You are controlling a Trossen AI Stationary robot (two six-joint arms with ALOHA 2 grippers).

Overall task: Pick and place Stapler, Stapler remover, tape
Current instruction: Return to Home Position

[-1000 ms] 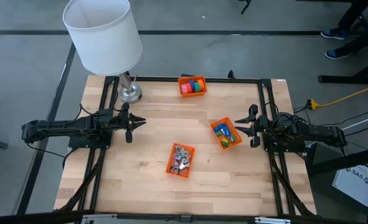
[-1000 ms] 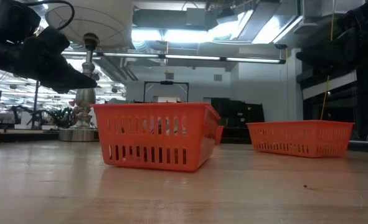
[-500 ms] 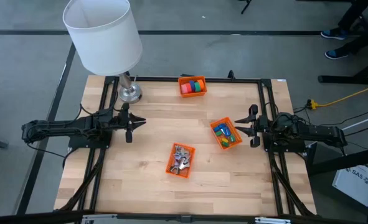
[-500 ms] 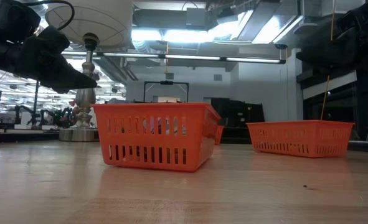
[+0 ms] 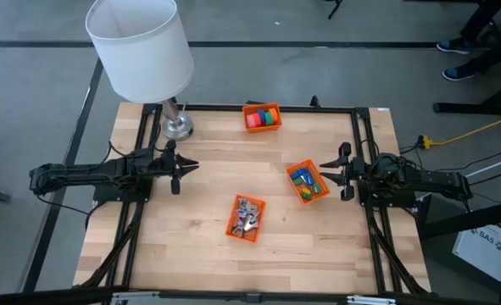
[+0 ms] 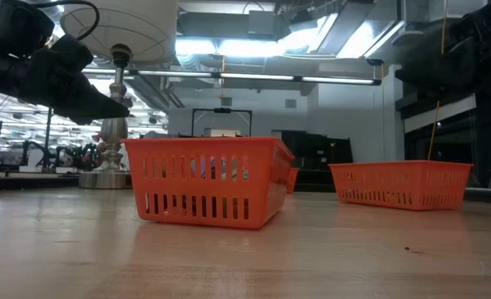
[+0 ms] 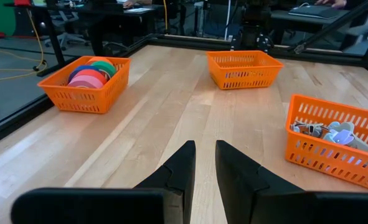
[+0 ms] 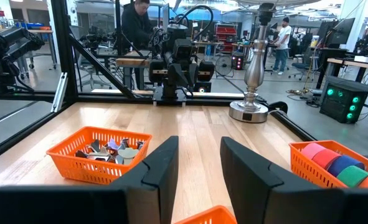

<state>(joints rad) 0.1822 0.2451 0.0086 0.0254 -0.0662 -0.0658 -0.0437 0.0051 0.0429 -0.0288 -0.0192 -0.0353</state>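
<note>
left gripper: jaws parted a sliver, nothing between; parked over the table at its left side, pointing inward.
right gripper: jaws parted wider, empty; parked at the right side, just beside the right-hand bin.
staplers: in that bin.
staple removers: heaped in the near middle bin.
tape: rolls packed in the far bin, near the lamp.
step, as you would judge it: sorting looks finished, arms at or close to home.
next move: nothing for you to grasp; settle both arms tucked, fingertips clear of the bins.
</note>
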